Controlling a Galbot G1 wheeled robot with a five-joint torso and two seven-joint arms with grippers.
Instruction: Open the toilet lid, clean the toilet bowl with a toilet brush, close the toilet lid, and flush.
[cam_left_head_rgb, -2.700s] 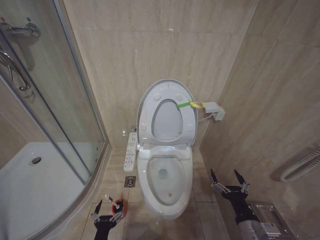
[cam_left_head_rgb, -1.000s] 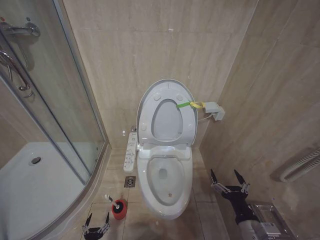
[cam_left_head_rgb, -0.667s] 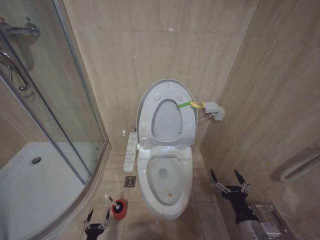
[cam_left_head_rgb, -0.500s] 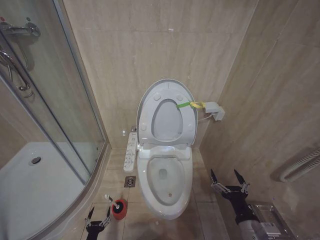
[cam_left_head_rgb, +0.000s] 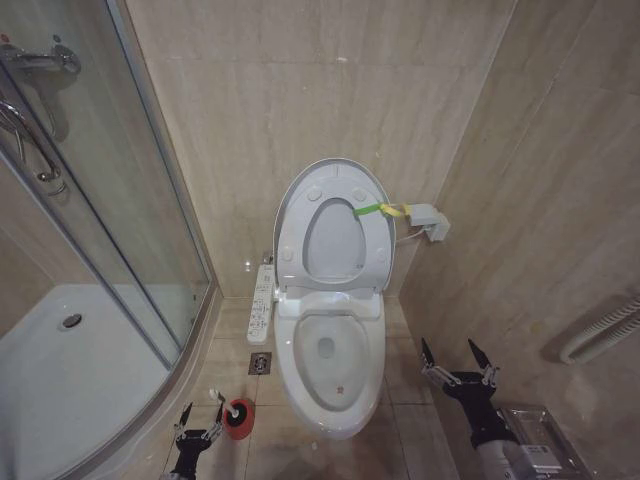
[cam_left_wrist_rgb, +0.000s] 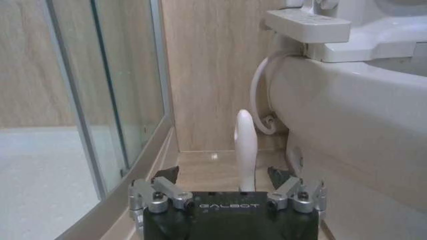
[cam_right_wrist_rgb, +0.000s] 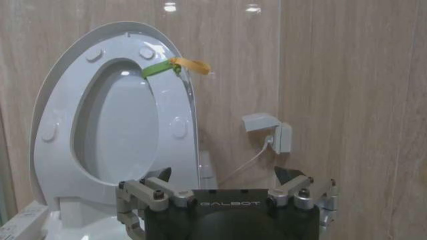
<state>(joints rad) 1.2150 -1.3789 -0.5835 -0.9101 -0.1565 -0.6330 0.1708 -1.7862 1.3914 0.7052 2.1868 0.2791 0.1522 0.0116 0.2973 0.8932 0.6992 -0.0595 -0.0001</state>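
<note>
Left claw (cam_left_head_rgb: 200, 422), fingers spread, sits just beside the toilet brush (cam_left_head_rgb: 222, 402), its upright handle centred between them; right claw (cam_left_head_rgb: 458, 358) idles spread

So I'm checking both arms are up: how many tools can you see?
2. The left tool is open, low by the toilet brush at the toilet bowl's left. The right tool is open, on the bowl's right.

left gripper (cam_left_head_rgb: 201, 421) low at the floor, jaws spread, right gripper (cam_left_head_rgb: 459, 357) raised, jaws spread
</note>
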